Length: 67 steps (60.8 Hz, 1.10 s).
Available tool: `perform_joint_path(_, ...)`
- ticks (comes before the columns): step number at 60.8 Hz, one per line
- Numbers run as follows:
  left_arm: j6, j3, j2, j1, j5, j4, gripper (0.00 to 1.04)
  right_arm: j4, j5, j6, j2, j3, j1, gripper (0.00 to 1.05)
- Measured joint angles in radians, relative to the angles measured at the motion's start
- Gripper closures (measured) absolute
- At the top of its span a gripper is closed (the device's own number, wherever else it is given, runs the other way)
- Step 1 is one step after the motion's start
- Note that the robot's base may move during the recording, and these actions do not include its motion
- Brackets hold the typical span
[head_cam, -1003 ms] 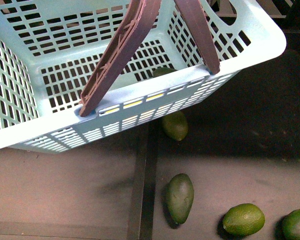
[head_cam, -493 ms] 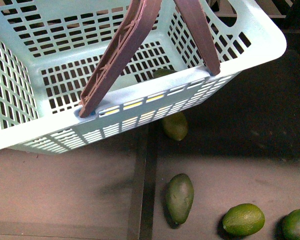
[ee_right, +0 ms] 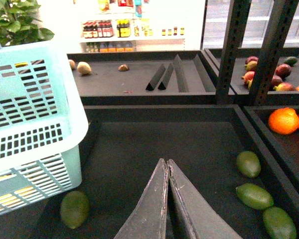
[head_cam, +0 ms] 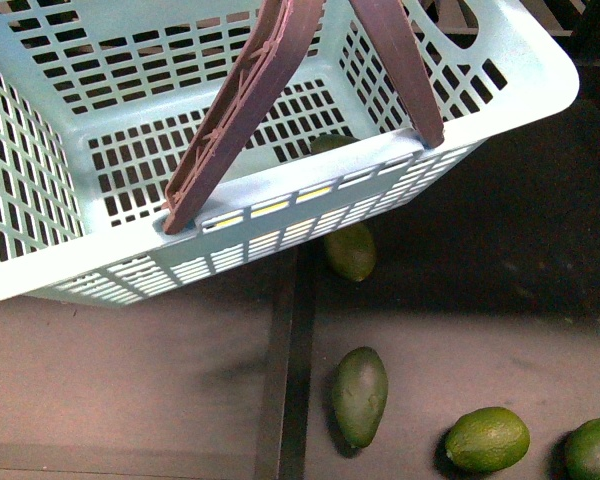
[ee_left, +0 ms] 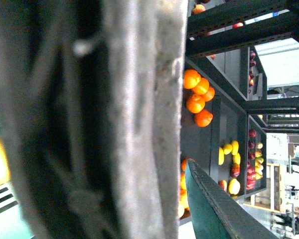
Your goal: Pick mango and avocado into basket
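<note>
Front view
basket (head_cam: pixel 110 270): light turquoise plastic, slotted lattice walls and floor, filling the upper left; a dark green fruit and something yellow visible inside it.
handle (head_cam: pixel 230 110): brown, ribbed, standing up across the basket.
avocado (head_cam: pixel 359 394): dull dark green, smooth pointed oval, lying on the dark shelf near the camera, apart from the basket.
second dark green fruit (head_cam: pixel 351 250): partly tucked under the basket's near right wall.
lime-green fruits (head_cam: pixel 487 439): brighter, bumpy, at the near right.

Left wrist view
left gripper: a blurred grey mass fills the frame; cannot tell how its jaws stand.
oranges (ee_left: pixel 198 97): round, piled on a far shelf.
mango: cannot pick it out surely among the small yellow fruits.

Right wrist view
right gripper (ee_right: pixel 168 169): two dark tapering fingers pressed together, holding nothing.
basket: at the left, over a dark green fruit.
</note>
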State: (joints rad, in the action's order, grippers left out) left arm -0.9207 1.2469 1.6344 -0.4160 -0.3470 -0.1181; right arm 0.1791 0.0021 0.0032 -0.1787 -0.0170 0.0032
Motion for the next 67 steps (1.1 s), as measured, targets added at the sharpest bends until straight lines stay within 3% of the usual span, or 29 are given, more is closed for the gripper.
perform_joint_path(7, 0.000, 0.000, 0.000, 0.000, 0.000, 0.000, 0.76, -0.165, -0.001, 0.000, 0.140, 0.000, 0.000, 1.03)
perform_joint_path(20, 0.000, 0.000, 0.000, 0.000, 0.002, 0.000, 0.76, -0.178, 0.000, -0.001, 0.171, 0.000, 0.000, 1.02)
perform_joint_path(30, 0.001, 0.000, 0.000, 0.000, 0.002, 0.000, 0.76, -0.178, 0.000, 0.000, 0.172, 0.000, 0.000, 0.74)
perform_joint_path(37, 0.000, 0.000, 0.000, 0.000, 0.002, 0.000, 0.76, -0.178, 0.000, 0.000, 0.173, 0.000, 0.000, 0.43)
perform_joint_path(41, -0.130, -0.039, 0.004, -0.013, 0.173, 0.162, 0.76, -0.178, 0.000, 0.000, 0.173, 0.000, 0.000, 0.28)
perform_joint_path(44, -0.195, -0.037, 0.014, -0.013, 0.266, 0.198, 0.76, -0.178, -0.003, 0.000, 0.173, 0.000, 0.000, 0.19)
perform_joint_path(48, -0.218, -0.015, 0.030, 0.013, 0.297, 0.199, 0.76, -0.178, 0.000, 0.000, 0.173, 0.000, 0.000, 0.08)
perform_joint_path(67, -0.272, 0.219, 0.278, 0.194, 0.297, 0.145, 0.76, -0.178, -0.001, 0.000, 0.173, 0.000, 0.000, 0.09)
